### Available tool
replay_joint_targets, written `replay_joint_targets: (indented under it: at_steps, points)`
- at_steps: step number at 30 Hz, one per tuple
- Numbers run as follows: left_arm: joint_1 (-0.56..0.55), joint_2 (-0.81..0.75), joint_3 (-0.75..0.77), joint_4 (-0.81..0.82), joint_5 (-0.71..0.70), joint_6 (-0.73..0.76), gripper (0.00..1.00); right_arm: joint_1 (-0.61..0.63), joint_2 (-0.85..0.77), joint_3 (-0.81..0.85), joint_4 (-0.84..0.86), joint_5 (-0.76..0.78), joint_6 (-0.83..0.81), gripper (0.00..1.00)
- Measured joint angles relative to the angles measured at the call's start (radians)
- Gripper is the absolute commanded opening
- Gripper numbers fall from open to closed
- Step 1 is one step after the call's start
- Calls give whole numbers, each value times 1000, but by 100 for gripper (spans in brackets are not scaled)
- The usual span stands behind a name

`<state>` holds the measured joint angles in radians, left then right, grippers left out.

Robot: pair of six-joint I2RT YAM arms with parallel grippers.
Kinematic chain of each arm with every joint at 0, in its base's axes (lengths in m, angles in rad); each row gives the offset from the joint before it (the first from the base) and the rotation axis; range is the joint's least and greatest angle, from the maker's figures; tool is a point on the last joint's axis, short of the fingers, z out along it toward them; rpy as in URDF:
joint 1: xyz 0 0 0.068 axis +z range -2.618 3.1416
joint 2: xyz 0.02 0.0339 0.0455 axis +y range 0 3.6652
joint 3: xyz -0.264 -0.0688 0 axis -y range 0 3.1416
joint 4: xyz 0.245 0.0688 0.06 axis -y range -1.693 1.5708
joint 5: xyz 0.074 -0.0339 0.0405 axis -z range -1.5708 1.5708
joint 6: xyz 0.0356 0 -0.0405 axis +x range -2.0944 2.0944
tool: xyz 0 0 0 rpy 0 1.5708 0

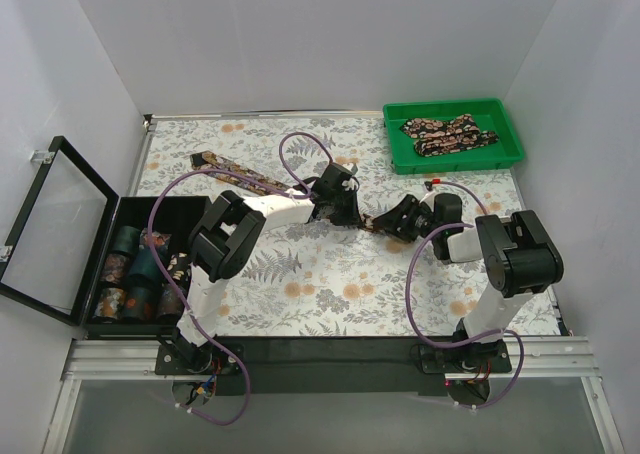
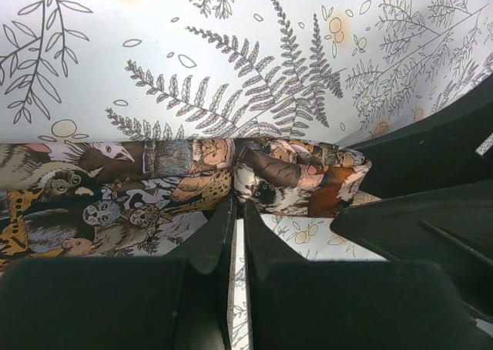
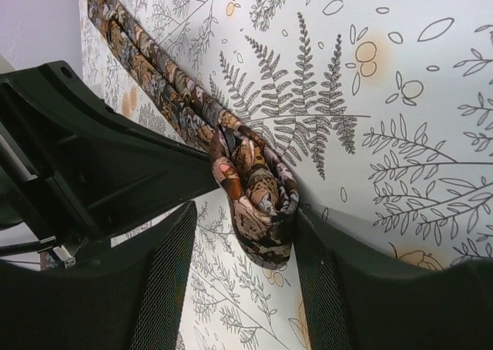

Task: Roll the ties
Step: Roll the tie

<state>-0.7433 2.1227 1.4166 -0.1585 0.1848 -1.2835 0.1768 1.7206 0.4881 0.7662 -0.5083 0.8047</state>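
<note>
At mid-table, open tablecloth on your near side, left gripper pressed together at the tie, right gripper spread around its rolled animal-print end, strip trailing far-left

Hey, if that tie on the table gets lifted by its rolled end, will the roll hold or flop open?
Probably floppy: the tie lies limp and twisted along the tablecloth, so its tail would likely dangle. The rolled end looks loose and lopsided, so it may unwind unless squeezed from both sides.

Robot lab: white-walled test enclosure
</note>
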Motion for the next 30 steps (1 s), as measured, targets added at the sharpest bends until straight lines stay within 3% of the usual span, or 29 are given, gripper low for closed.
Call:
replay_joint_targets:
  at_steps: [18, 24, 30]
  points:
    - [0, 0, 0, 0, 0, -17, 0, 29, 76, 53, 40, -8, 30, 45]
    - [0, 0, 0, -2, -4, -38, 0, 38, 85, 53, 47, 5, 37, 38]
    - [0, 0, 0, -4, -8, -52, 0, 41, 101, 52, 32, 11, 37, 12]
